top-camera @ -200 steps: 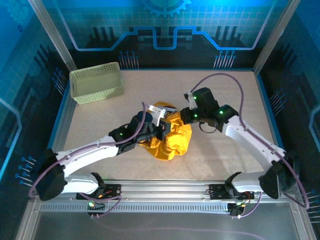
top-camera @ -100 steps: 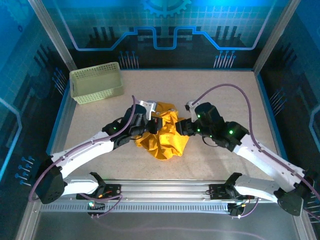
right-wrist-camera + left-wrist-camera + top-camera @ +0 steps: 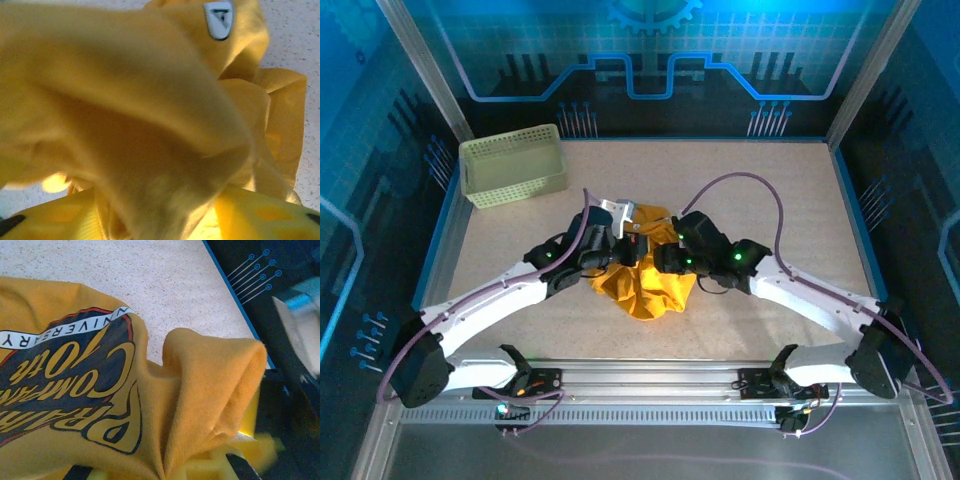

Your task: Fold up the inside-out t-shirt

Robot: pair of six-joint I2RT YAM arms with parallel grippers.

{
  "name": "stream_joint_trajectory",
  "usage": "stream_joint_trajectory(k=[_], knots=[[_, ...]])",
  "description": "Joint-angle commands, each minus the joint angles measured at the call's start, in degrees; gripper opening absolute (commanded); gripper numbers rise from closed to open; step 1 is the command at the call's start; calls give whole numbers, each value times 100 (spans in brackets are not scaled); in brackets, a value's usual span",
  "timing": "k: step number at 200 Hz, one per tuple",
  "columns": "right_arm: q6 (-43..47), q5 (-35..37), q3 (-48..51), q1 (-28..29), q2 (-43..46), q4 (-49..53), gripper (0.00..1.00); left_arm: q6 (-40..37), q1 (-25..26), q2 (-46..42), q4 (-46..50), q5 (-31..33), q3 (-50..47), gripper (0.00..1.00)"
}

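Your left gripper (image 3: 623,243), from eight o'clock, pinches the crumpled mustard-yellow cloth t-shirt (image 3: 645,292); right gripper (image 3: 663,260), from three, is partly open, closing on it.

On the yellow t-shirt (image 3: 200,390) a dark emblem (image 3: 75,385) was printed, seen upside down from the left wrist. Its white banner (image 3: 60,330) carried the letters "NIVERSARY", and under it stood in yellow "10th", "COMPAN" and "PRA", the rest cut off. A small pale tag (image 3: 219,19) on the cloth had a dark mark, not readable.
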State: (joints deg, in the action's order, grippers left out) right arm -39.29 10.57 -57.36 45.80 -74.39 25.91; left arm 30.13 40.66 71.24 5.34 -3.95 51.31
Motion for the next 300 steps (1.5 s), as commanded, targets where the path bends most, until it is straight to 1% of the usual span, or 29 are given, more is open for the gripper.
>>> stream_joint_trajectory(k=[1, 6, 7, 17, 23, 40, 44, 57, 73, 87, 102, 108, 118, 125, 137, 146, 160, 168, 177, 191, 199, 211, 223, 239, 260, 284, 300], knots=[[152, 242, -360, -124, -118, -21, 35, 54, -67, -301, 125, 28, -32, 0], [292, 298, -359, -107, -94, 41, 26, 63, -129, -324, 281, 102, 19, 0], [292, 298, -359, -107, -94, 41, 26, 63, -151, -327, 308, 112, 28, 0], [581, 306, -302, -104, 2, 102, 14, 95, -360, -397, 535, 164, 85, 0], [753, 296, -234, -101, 75, 138, 10, 107, -496, -454, 635, 206, 105, 0], [1225, 108, 29, -108, 309, 229, 1, 38, -893, -633, 846, 252, 201, 0], [1322, 66, 102, -106, 357, 246, 0, -16, -968, -652, 888, 268, 250, 0], [1567, -234, 354, -107, 530, 217, 0, -218, -1161, -587, 1092, 320, 489, 0], [1688, -763, 657, -99, 698, 29, 0, -459, -1224, -317, 1208, 325, 828, 0], [1600, -1106, 957, -91, 711, -243, 0, -582, -1221, 108, 1343, 227, 1159, 1], [1441, -1253, 1081, -93, 575, -463, 0, -631, -1228, 743, 1697, 98, 1661, 6], [1356, -1208, 1091, -93, 528, -509, 0, -640, -1212, 1034, 1911, 94, 1874, 10], [1208, -1154, 1135, -111, 492, -628, 0, -661, -1206, 1487, 2261, 67, 2162, 21], [1098, -1126, 1165, -132, 508, -713, 0, -697, -1195, 1761, 2500, 76, 2371, 28], [878, -1059, 1209, -205, 569, -788, 0, -788, -1089, 2029, 2802, 384, 2520, 40], [705, -991, 1240, -313, 629, -777, 0, -844, -981, 2062, 2945, 704, 2518, 49], [467, -867, 1292, -507, 686, -620, 0, -828, -746, 1805, 2990, 1298, 2300, 68], [425, -915, 1338, -613, 705, -593, 0, -755, -582, 1512, 2910, 1565, 2104, 72], [405, -972, 1404, -690, 730, -615, 0, -627, -371, 1167, 2731, 1636, 1816, 73], [421, -1075, 1551, -720, 813, -778, 0, -332, -23, 711, 2319, 1475, 1387, 72], [416, -1138, 1637, -705, 878, -895, 0, -75, 110, 565, 2089, 1231, 1137, 72], [415, -1246, 1777, -673, 994, -1114, 0, 415, 144, 517, 1739, 739, 825, 70], [405, -1273, 1920, -612, 1135, -1305, 0, 829, 174, 650, 1447, 418, 599, 68], [345, -1076, 2050, -484, 1268, -1312, 1, 1219, 228, 937, 1173, 332, 445, 66], [75, -664, 2196, -410, 1304, -1008, 6, 1425, 281, 1438, 1137, 394, 578, 66], [-127, -423, 2369, -406, 1332, -838, 11, 1537, 317, 1929, 861, 248, 734, 64], [-134, -337, 2400, -408, 1423, -804, 12, 1564, 357, 2205, 731, 100, 871, 62]])
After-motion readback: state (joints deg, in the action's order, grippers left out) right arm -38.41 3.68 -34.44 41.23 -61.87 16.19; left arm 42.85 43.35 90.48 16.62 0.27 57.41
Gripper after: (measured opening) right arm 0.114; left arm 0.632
